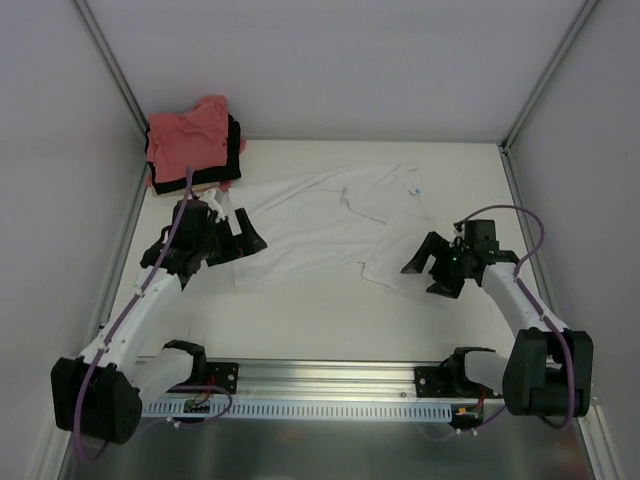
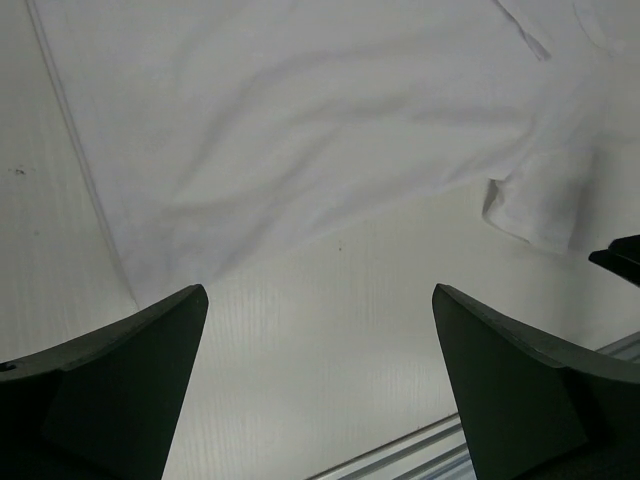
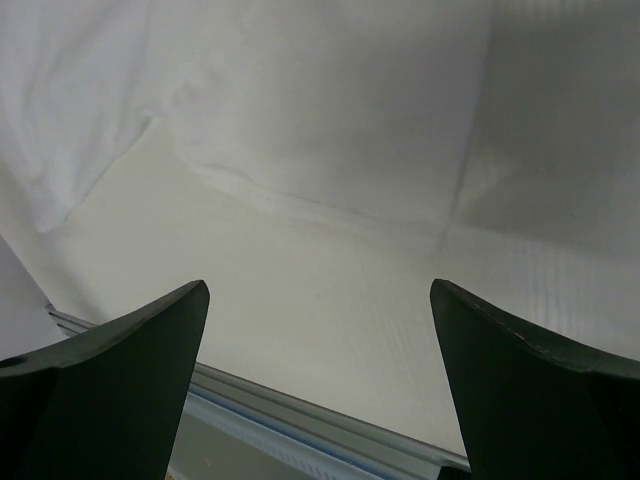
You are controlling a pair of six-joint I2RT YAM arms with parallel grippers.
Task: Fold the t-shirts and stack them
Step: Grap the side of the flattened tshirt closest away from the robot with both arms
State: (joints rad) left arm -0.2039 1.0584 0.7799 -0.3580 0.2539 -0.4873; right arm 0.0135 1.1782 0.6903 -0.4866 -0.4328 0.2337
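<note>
A plain white t-shirt [image 1: 330, 225] lies spread and wrinkled on the table, with a small neck label [image 1: 416, 190] at its far right. It also shows in the left wrist view [image 2: 300, 120] and the right wrist view [image 3: 330, 110]. A salmon-pink shirt [image 1: 188, 135] tops a folded stack at the back left, over a black one [image 1: 234, 145] and a pale cream one [image 1: 205, 186]. My left gripper [image 1: 245, 240] is open and empty at the white shirt's left hem. My right gripper [image 1: 428, 276] is open and empty at the shirt's near right sleeve.
Grey walls with metal corner posts [image 1: 110, 70] close the table on three sides. An aluminium rail [image 1: 320, 385] runs along the near edge between the arm bases. Bare white tabletop [image 1: 320, 315] lies between the shirt and the rail.
</note>
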